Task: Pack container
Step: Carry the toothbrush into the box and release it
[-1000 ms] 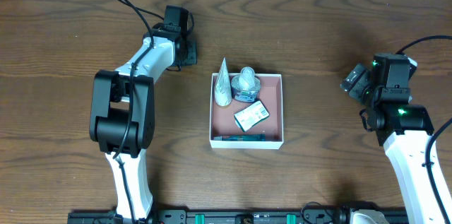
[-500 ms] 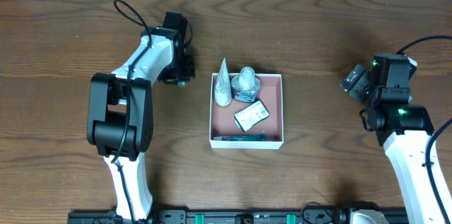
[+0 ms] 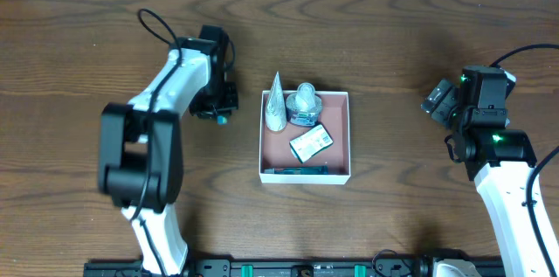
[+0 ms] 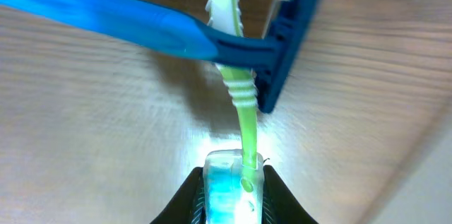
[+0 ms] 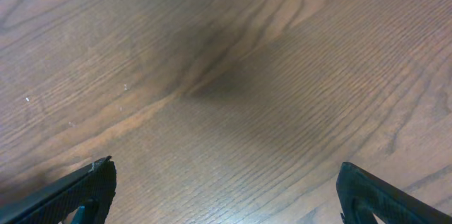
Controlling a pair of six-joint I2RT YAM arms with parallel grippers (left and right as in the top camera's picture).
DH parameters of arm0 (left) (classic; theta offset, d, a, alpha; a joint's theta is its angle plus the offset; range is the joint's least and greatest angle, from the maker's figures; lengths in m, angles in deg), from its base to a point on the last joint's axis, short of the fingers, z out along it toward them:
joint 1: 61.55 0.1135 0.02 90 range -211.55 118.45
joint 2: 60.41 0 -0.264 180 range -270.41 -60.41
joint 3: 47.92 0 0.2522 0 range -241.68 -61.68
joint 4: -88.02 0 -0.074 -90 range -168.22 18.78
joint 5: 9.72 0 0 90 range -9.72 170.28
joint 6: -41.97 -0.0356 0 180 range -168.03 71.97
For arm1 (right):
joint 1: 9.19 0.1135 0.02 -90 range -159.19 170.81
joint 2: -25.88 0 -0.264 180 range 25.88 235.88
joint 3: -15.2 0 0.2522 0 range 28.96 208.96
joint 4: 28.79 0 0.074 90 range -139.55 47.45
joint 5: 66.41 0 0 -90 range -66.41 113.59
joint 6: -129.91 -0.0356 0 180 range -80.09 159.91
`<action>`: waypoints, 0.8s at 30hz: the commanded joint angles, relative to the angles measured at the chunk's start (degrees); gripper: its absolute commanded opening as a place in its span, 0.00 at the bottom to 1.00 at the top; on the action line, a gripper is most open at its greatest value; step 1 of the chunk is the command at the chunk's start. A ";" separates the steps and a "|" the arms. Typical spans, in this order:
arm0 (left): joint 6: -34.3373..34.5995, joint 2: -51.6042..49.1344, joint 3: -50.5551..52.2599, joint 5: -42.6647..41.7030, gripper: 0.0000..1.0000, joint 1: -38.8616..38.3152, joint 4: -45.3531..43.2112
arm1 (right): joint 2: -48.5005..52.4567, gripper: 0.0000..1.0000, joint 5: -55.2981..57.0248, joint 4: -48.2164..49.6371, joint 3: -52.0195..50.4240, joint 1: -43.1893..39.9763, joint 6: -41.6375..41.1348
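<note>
Since a second ago, the left gripper point(image 3: 218, 107) has swung down the frame, alongside the square, white-walled container point(image 3: 278, 148) at frame centre. It clamps a light-green ridged plastic handle point(image 4: 241, 107). Whether the blue plastic razor point(image 4: 141, 25) crossing it is also held is unclear. The next move, I think, is to carry it over the wall and release it. The right gripper point(image 5: 226, 185) gapes wide, empty.

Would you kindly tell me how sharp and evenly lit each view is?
Overhead: even light, the container crisp, the left arm smeared. Left wrist: close and soft, the blue razor blurred, glare where the left tool grips the green handle. Right wrist: sharp wood grain, a dark shadow mid-frame.
</note>
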 commanded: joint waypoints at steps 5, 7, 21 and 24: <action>0.74 14.71 -0.57 -0.13 0.19 -0.02 2.12 | 0.13 0.99 1.03 0.00 0.59 -0.52 -0.02; 0.74 16.83 -0.57 -0.13 0.19 -0.02 3.19 | 0.13 0.99 1.03 0.00 0.59 -0.52 -0.04; 0.70 19.98 -0.52 -0.15 0.13 -0.09 6.60 | 0.13 0.99 1.03 0.00 0.59 -0.52 -0.02; -0.46 20.72 -0.52 -0.15 0.12 -0.17 7.06 | 0.13 0.99 1.03 0.00 0.59 -0.52 -0.02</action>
